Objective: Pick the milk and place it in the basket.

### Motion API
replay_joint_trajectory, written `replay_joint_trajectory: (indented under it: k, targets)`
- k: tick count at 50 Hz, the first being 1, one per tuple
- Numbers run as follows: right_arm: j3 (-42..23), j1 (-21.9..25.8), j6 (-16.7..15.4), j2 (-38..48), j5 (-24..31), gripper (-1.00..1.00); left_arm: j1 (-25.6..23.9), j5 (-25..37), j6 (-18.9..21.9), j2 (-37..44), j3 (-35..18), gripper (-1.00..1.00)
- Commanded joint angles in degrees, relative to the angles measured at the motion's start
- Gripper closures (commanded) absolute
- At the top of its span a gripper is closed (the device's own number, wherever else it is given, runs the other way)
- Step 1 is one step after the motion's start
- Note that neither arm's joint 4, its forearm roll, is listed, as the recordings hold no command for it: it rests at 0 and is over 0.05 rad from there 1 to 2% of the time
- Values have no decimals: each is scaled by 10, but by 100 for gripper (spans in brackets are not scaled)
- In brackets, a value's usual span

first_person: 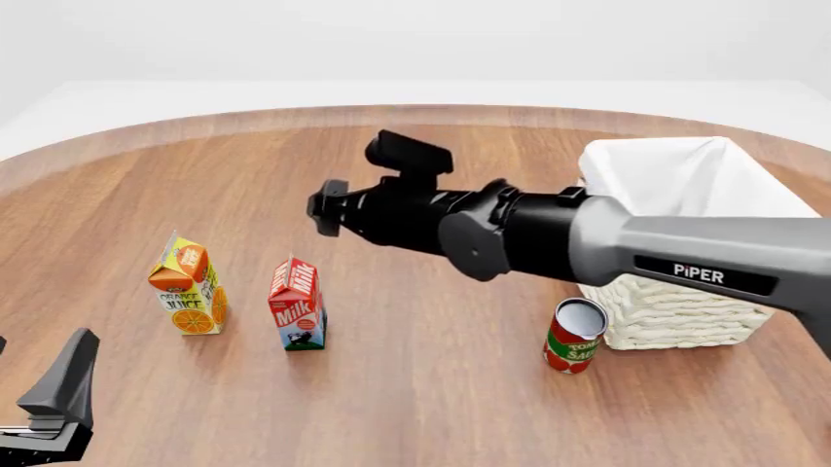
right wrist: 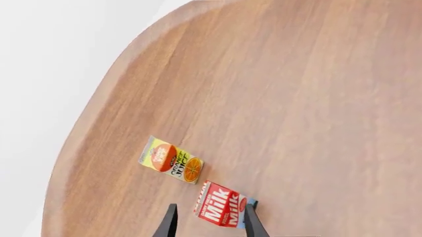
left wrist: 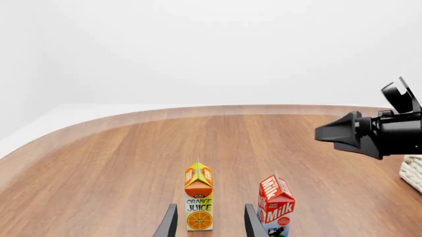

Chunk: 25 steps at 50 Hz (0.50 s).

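The small red gable-top milk carton carries white "Milk" lettering on its red upper part. The yellow-orange juice carton reads "ORANGE JUICE" above a picture of an orange slice. The red tomato sauce can shows "TOMA" and "SAU" on its side; the rest curves away. The black right arm link bears "PiPER" in white.
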Motion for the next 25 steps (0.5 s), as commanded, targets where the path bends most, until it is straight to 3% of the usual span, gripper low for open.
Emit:
replay_joint_trajectory:
  k: [1, 25]
  targets:
    - [-2, 5, 21, 10, -5, -100, 0, 0, 0, 0, 0, -100]
    - [-70, 11, 23, 85, 16, -100, 0, 0, 0, 0, 0, -100]
